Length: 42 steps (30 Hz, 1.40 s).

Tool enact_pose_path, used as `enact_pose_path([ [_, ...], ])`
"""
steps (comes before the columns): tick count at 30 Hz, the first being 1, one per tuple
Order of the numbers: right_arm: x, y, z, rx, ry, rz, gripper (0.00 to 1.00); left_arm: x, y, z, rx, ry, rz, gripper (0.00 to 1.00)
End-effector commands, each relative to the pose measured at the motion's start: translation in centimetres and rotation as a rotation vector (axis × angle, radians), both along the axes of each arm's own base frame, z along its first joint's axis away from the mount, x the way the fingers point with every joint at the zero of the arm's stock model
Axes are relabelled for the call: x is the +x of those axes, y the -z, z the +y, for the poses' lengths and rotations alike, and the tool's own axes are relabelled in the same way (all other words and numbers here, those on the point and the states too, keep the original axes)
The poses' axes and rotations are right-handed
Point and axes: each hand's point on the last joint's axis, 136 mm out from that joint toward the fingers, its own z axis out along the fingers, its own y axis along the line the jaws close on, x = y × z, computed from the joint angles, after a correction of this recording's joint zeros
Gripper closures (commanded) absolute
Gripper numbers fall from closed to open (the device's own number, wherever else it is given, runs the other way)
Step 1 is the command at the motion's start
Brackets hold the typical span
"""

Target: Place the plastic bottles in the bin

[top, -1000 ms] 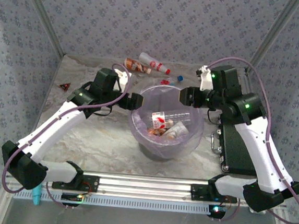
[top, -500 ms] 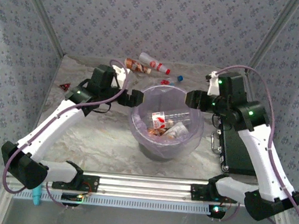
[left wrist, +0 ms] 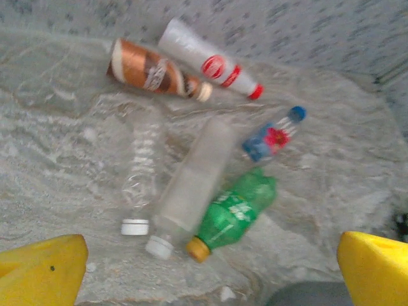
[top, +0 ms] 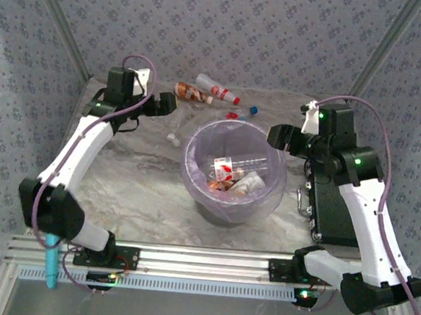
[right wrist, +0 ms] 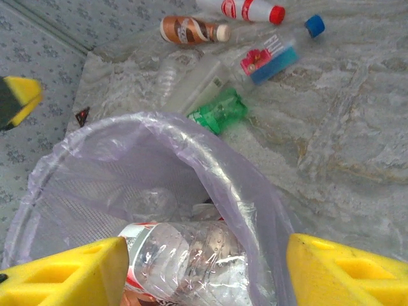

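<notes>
The left gripper (top: 168, 104) hangs spread and empty near loose small plastic bottles (left wrist: 239, 210) lying on the crinkled grey table (top: 134, 188). More bottles (top: 233, 168) lie inside the round lavender-lined bin (top: 190, 163). The right gripper (top: 277, 137), likewise spread and empty, hovers at its rim.

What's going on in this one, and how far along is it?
Two arms are moving plastic bottles into the lined bin. A few lie inside it, including a red-labelled bottle. The right pincer hangs open above the bin, holding nothing. The left pincer is open as well, facing six bottles lying on the table behind the bin, among them a green bottle and a brown bottle.
</notes>
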Motion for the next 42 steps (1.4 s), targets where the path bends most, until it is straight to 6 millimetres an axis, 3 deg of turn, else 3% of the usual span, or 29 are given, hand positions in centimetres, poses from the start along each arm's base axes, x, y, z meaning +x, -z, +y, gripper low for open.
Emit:
enact_pose_path([
  [1, -0.3, 0.5, 0.5, 0.037, -0.016, 0.023, 0.32, 3.1, 1.8, 0.4, 0.011, -0.021, -0.022, 0.00],
  [11, -2.2, 0.7, -0.4, 0.061, 0.008, 0.022, 0.32, 10.1, 9.6, 0.4, 0.063, -0.041, 0.077, 0.00],
  [18, -4.4, 0.4, -1.6, 0.072, 0.026, 0.028, 0.32, 13.0, 15.0, -0.5, 0.052, -0.023, 0.168, 0.02],
  [27, -3.9, 0.5, -2.1, 0.088, 0.050, 0.018, 0.32, 13.2, 19.7, -2.2, 0.040, 0.015, 0.265, 0.02],
  [33, -4.1, 0.6, -2.2, 0.089, 0.056, 0.029, 0.32, 12.5, 22.0, -1.9, 0.060, -0.005, 0.311, 0.07],
  [42, -3.9, 0.7, -2.1, 0.095, 0.052, 0.024, 0.32, 11.9, 22.3, -1.4, 0.072, -0.024, 0.325, 0.24],
])
